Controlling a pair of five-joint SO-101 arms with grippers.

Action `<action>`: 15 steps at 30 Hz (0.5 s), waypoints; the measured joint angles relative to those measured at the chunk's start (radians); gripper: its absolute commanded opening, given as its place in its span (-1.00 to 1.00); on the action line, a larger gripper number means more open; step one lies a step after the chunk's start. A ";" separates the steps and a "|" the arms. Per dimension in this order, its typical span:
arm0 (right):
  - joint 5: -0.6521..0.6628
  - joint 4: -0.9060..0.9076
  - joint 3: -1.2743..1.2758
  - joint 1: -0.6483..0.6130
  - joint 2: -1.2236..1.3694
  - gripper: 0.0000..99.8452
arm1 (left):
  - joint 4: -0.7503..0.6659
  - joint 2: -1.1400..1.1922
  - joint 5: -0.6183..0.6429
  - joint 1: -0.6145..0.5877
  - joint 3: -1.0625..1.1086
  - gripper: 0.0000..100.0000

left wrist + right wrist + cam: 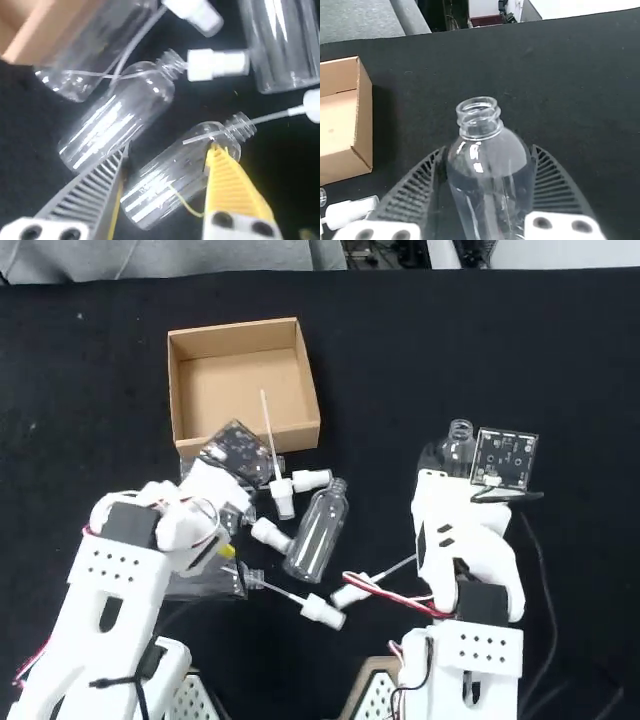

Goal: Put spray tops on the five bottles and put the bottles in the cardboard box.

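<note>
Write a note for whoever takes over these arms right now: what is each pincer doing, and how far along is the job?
Right pincer: shut on a bare-necked bottle.
Left pincer: over a lying bottle with no top; grip unclear.
A third bottle and loose spray tops lie between the arms.
Cardboard box: holds no bottles.
Done: nothing, it seems. Left: fit all tops, box all five.

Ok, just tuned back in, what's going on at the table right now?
The right gripper holds an uncapped bottle upright, neck open. The left gripper is down among the other bottles beside the cardboard box, its fingers open either side of one lying bottle. Spray tops lie loose on the table, and no bottle is in the box yet.
</note>
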 measured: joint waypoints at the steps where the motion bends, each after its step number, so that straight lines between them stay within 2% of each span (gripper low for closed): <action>1: 0.000 0.000 0.000 0.000 0.000 -0.68 | 0.000 0.015 -0.015 0.011 -0.008 -0.55; 9: 0.000 -0.023 0.000 0.005 0.000 -0.68 | -0.002 0.195 -0.083 0.084 -0.123 -0.56; 15: 0.000 -0.026 0.000 0.043 0.000 -0.68 | -0.002 0.367 -0.180 0.109 -0.206 -0.56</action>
